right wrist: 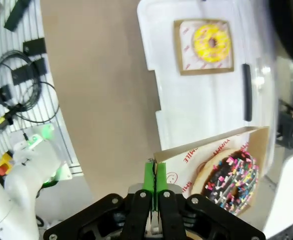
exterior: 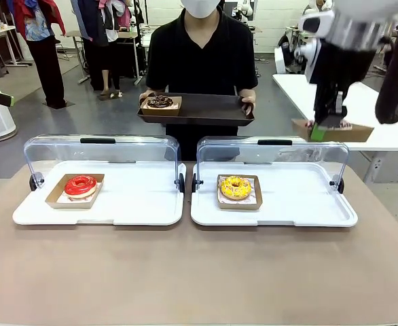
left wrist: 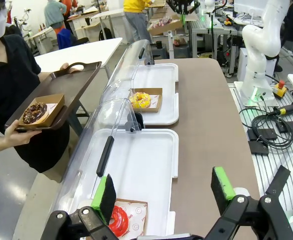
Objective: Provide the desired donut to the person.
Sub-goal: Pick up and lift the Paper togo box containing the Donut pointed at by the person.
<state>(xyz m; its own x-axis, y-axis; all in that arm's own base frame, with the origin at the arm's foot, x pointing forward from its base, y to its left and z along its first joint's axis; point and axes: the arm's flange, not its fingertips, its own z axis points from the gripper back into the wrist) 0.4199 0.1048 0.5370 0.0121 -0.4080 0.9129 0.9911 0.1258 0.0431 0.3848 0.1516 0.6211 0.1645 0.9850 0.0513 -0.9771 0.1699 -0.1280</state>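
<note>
The long brown table [exterior: 199,272] lies on the robot's side of the dark brown rectangular serving tray [exterior: 209,109], which the person in the black T-shirt [exterior: 199,61] holds by both ends at waist height just past the far edge. Below that serving tray and nearer the robot sit two white display trays with raised clear lids, one towards the robot's left [exterior: 138,200], one towards its right [exterior: 301,200].

The right gripper [exterior: 319,129] hangs in the air to the right of the serving tray, about level with it and well apart. Its green pads are pinched together on the rim of an open cardboard box [right wrist: 206,150] carrying a chocolate donut with coloured sprinkles [right wrist: 231,177]. The left gripper [left wrist: 164,192] waits far off to the serving tray's left, fingers spread, holding nothing.

Another chocolate donut in its own box [exterior: 159,102] already lies at the serving tray's left end; the rest is bare. The red-glazed donut [exterior: 81,185] and yellow-iced donut [exterior: 235,187] rest in the display trays below it.

I'd say the pick is done, with the carry across, setting down and release left.
</note>
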